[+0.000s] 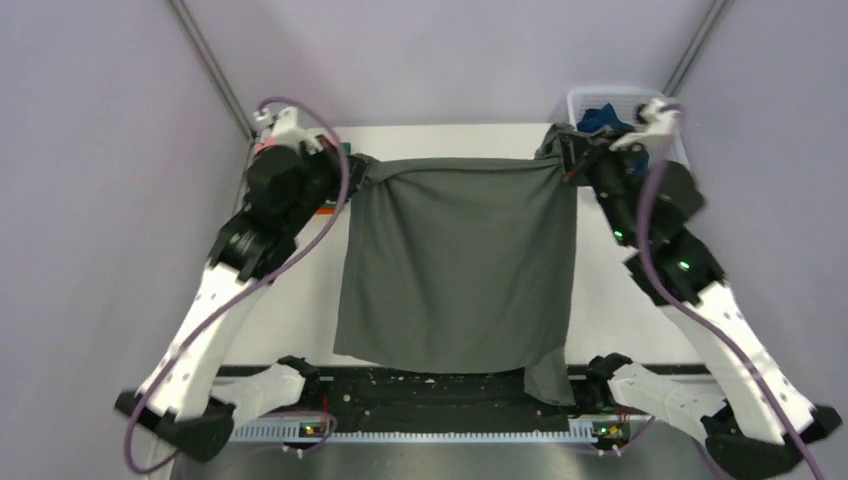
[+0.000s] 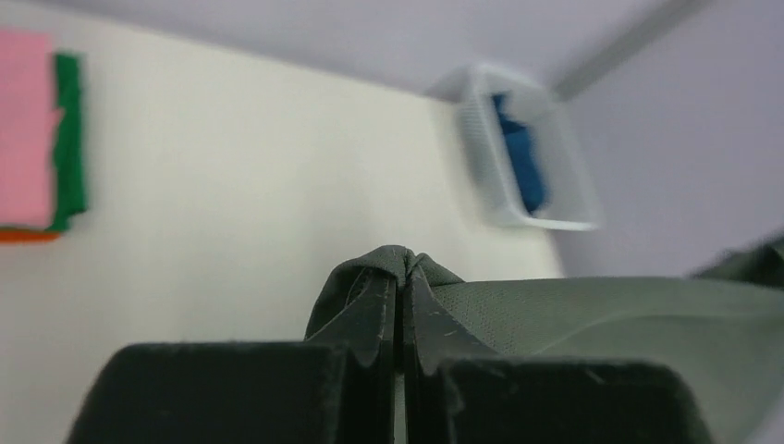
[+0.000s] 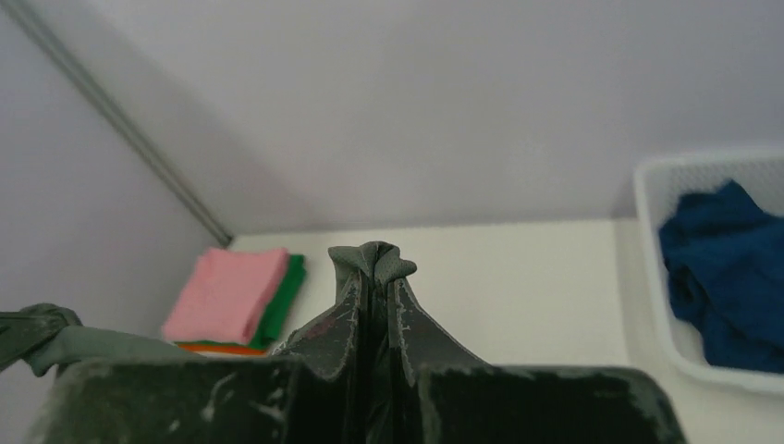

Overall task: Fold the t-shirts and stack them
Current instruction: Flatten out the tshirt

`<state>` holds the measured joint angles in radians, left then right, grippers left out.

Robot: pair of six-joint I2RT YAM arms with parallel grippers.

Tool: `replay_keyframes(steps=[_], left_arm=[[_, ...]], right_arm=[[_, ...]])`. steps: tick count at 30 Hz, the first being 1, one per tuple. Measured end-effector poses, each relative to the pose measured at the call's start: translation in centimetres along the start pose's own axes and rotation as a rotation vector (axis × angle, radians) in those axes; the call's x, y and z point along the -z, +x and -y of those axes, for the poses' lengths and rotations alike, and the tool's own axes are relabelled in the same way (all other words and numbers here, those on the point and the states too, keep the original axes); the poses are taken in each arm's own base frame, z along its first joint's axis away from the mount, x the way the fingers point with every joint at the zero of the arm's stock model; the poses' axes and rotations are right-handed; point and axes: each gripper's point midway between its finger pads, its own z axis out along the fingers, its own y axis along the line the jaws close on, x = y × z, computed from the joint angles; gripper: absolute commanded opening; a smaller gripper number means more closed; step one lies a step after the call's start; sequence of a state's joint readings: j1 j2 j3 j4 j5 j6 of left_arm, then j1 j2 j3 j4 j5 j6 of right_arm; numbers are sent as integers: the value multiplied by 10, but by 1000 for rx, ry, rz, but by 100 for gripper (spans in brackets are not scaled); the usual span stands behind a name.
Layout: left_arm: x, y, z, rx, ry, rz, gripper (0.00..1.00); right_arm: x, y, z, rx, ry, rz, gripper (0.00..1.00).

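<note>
A dark grey t-shirt hangs stretched between my two grippers above the table, its lower edge draping to the near edge. My left gripper is shut on its far left corner; the pinched cloth shows in the left wrist view. My right gripper is shut on its far right corner, with the cloth bunched at the fingertips in the right wrist view. A folded stack of pink, green and orange t-shirts lies at the far left. A dark blue t-shirt lies crumpled in the basket.
A white mesh basket stands at the table's far right corner, behind my right arm. The stack also shows at the left of the left wrist view. A black strip runs along the near edge between the arm bases.
</note>
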<state>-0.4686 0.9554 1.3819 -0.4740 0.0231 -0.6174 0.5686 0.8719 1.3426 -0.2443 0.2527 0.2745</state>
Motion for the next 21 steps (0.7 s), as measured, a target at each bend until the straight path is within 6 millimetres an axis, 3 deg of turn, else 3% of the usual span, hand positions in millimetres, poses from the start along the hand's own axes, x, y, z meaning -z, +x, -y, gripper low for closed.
replay_keyframes(steps=[3,5,6,8,10,11,12,14,16,21], left_arm=[[-72,41,-87,-7,-318,-101,0],[-110,82,-156,0,-517,-207,0],[-122,105,-190,6,-608,-270,9],[-133,151,-253,33,-768,-403,32],[-129,191,-303,69,-900,-538,44],[-125,203,-317,77,-940,-583,62],[-119,212,-331,93,-986,-624,94],[-113,213,-339,100,-1013,-655,99],[-116,204,-334,105,-1001,-639,99],[-128,173,-299,110,-886,-560,99]], right_arm=[[-43,80,37,63,186,-134,0],[-66,139,59,116,278,-236,9],[-77,172,69,147,313,-297,23],[-96,234,86,197,359,-417,68],[-111,291,102,232,390,-539,83],[-118,316,110,242,404,-592,89],[-126,337,119,246,422,-634,92],[-131,373,138,243,457,-707,95],[-123,389,149,235,482,-759,98],[-118,370,150,188,479,-712,99]])
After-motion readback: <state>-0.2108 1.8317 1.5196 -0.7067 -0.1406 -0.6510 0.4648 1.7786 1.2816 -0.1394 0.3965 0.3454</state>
